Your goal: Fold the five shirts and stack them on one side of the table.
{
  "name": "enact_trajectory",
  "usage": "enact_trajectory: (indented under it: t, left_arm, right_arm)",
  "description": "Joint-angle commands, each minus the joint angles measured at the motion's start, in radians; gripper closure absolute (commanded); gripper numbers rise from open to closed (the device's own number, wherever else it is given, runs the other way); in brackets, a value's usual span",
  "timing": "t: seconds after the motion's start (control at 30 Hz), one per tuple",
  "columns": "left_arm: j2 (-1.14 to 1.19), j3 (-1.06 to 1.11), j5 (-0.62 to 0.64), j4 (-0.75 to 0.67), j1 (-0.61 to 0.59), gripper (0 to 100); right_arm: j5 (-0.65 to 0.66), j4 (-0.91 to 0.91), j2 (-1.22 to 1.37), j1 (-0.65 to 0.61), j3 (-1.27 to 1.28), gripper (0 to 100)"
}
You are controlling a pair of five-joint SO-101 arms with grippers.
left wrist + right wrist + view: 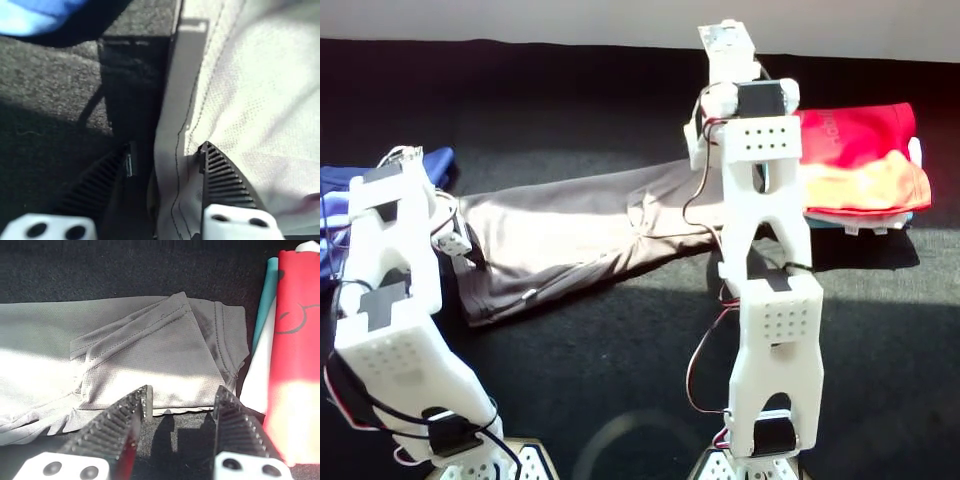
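Note:
A grey shirt [580, 230] lies folded into a long strip across the black table cover. My left gripper [166, 150] is open at the strip's left end [470, 290]. One finger rests on the grey fabric [250, 90], the other on the black cover, with the hem between them. My right gripper [182, 395] is open well above the cover, at the edge of the grey shirt's sleeve end [150, 350]. The right arm [760, 140] stretches over that end. A blue shirt [340, 200] lies crumpled at the far left, and its blue fabric [40, 15] lies beyond my left gripper.
A stack of folded shirts stands at the right, red [855, 135] over white and teal, close beside the grey shirt's right end. The red shirt [295, 340], a teal edge [267, 290] and a white layer [257, 385] lie next to my right gripper. Black cover [600, 380] lies bare in front.

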Motion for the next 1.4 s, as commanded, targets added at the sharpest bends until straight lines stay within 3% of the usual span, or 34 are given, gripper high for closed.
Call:
enact_trajectory:
  t: [0.0,0.23,0.33,0.47,0.6,0.77,1.0,1.17,1.37]
  left_arm:
    - [0.07,-0.082,0.008,0.071,0.036,97]
    - [0.062,-0.205,0.003,0.172,-0.097,99]
    - [-0.007,-0.263,-0.057,0.219,-0.177,99]
    - [-0.124,-0.318,-0.118,0.311,-0.24,99]
    - [-0.245,-0.326,-0.135,0.393,-0.225,99]
    - [-0.381,-0.323,-0.127,0.463,-0.053,99]
    - [-0.463,-0.331,-0.051,0.451,0.374,99]
    - [-0.461,-0.329,-0.014,0.324,0.615,99]
    - [-0.461,-0.323,-0.02,0.107,0.756,99]
  right_arm:
    - [0.005,0.01,-0.168,-0.004,-0.045,80.3]
    - [0.008,0.013,-0.297,0.039,-0.044,80.3]
    - [0.008,0.013,-0.351,0.064,-0.019,80.3]
    - [0.009,0.012,-0.47,0.062,0.211,80.3]
    - [0.011,0.01,-0.63,0.068,0.472,80.3]
    - [0.078,0.007,-0.865,0.084,0.751,80.3]
    - [0.138,-0.133,-1.167,0.125,1.264,80.3]
    - [0.176,-0.346,-1.363,0.255,1.695,80.3]
    - [0.282,-0.568,-1.555,0.449,2.152,80.3]
